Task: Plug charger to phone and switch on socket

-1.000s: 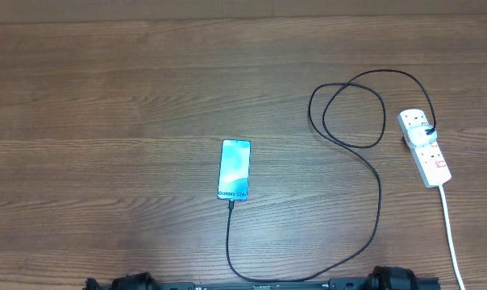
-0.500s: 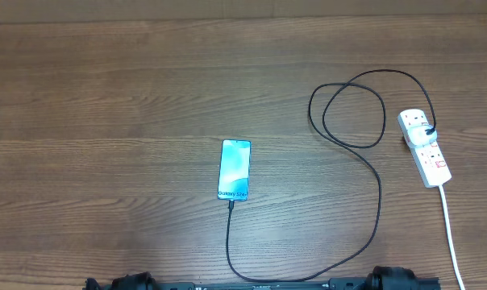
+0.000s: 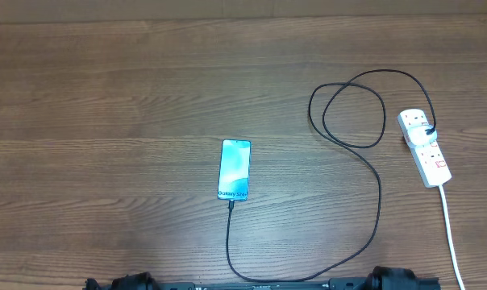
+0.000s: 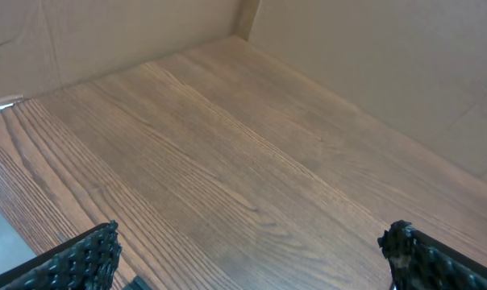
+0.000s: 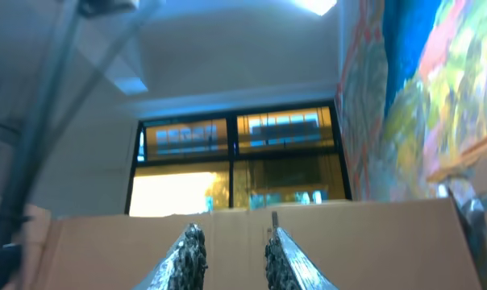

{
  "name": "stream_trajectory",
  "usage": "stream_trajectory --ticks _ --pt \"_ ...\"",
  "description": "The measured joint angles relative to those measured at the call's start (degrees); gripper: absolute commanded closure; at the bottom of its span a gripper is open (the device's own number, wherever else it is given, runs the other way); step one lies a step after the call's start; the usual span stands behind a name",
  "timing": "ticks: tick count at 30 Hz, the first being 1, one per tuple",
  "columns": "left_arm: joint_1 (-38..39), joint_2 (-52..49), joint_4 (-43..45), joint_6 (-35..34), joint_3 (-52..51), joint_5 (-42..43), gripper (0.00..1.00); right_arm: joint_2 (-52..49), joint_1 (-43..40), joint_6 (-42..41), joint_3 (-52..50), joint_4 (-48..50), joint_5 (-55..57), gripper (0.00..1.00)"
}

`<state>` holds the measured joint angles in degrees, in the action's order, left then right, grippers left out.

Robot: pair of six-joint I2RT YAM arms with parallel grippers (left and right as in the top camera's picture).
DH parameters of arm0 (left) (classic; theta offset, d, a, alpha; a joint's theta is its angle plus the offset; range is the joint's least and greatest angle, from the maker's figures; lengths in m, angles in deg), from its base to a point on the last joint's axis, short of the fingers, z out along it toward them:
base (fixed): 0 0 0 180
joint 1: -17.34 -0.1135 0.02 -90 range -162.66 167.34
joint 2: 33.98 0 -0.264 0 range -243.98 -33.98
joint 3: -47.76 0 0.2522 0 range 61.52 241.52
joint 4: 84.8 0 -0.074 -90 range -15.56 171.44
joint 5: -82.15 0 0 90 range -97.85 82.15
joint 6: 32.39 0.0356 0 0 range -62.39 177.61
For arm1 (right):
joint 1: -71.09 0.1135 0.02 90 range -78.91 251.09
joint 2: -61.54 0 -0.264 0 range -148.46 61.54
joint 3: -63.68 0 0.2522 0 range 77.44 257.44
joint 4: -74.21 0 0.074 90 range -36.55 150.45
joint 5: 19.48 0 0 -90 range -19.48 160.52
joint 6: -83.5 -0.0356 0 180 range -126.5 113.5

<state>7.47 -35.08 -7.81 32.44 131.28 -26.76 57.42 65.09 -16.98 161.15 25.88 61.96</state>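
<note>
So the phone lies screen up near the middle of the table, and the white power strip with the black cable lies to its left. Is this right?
Not quite: the overhead view shows the power strip to the right of the phone, not the left. The phone is screen up, and the black cable does reach the strip.
</note>
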Motion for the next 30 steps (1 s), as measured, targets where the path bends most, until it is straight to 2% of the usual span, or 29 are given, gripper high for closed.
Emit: stream_trajectory --ticks 5,18,23,30 --pt "0.0 0.0 0.0 0.0 0.0 0.0 0.01 3.7 0.0 0.0 0.7 -1.6 0.1 0.72" --pt "0.0 0.0 0.0 0.0 0.0 0.0 0.0 3.8 0.1 0.2 0.9 -1.9 6.7 0.63" --pt "0.0 0.0 0.0 0.0 0.0 0.0 0.0 3.8 0.1 0.3 -0.9 -0.5 7.8 0.56" --pt "0.0 0.0 0.0 0.0 0.0 0.0 0.01 3.8 0.1 0.2 -2.4 -0.6 8.1 0.55"
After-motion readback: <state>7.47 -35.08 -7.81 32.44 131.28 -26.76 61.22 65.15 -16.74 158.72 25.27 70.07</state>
